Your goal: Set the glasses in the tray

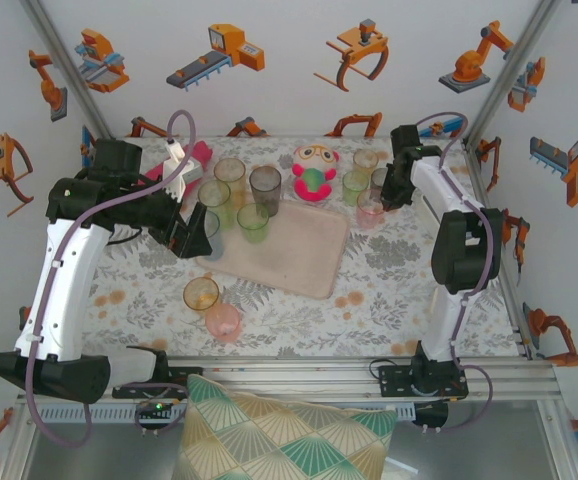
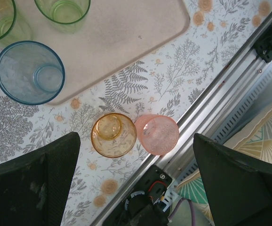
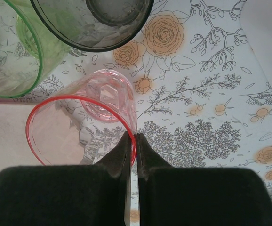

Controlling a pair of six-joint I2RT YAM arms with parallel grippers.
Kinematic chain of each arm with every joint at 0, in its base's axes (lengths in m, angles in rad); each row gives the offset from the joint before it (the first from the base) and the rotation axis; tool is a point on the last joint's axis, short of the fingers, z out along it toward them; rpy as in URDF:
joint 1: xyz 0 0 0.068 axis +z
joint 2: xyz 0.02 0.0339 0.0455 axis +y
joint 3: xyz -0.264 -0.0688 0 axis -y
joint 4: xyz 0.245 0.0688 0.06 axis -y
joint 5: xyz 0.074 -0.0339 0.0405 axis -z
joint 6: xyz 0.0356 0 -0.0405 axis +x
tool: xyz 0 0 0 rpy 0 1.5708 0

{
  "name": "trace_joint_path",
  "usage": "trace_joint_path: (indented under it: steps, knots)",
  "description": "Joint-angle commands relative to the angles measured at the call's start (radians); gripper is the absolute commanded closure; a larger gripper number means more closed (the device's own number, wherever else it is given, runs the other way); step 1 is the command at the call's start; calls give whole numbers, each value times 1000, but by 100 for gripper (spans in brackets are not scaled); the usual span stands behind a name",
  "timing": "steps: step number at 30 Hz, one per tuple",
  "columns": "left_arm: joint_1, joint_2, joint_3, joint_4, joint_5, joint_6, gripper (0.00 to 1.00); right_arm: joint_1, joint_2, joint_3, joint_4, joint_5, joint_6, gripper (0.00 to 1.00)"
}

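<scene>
**Operator:** What is the state of the right gripper [image 3: 132,139]?

**Guide:** Your right gripper is clamped on the rim of the pink glass [image 3: 79,125], 1 finger inside and 1 outside. You find that glass just beside the far right corner of the tray [image 1: 304,262] (lifted or standing: cannot tell).

**Operator:** And the left gripper [image 2: 136,137]?

**Guide:** Its jaws are wide and hold nothing. The amber glass [image 2: 113,135] stands on the table [image 2: 173,80] near the rail [image 2: 230,70], seen between its fingers. Note 2 green glasses [image 1: 253,222] on the tray.

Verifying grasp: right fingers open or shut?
Shut: right fingers pinch the pink glass rim, only a thin slit between them.
</scene>
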Motion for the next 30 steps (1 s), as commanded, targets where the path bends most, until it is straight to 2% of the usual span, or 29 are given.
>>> trace_joint_path:
  steps: [1,10,16,23,30]
  knots:
    - [2,-7,11,2,-10,-13,3,-6,-67,1,-29,18,-18,93]
    - [5,-1,13,19,-35,-36,3,10,-160,-61,-41,21,-27,93]
    - [15,5,24,26,-32,-50,3,54,-238,-96,-49,35,-16,93]
    - [62,5,26,56,-40,-93,3,170,-329,-110,-61,79,15,93]
    - [88,0,33,77,-31,-126,3,334,-339,-83,-74,110,65,93]
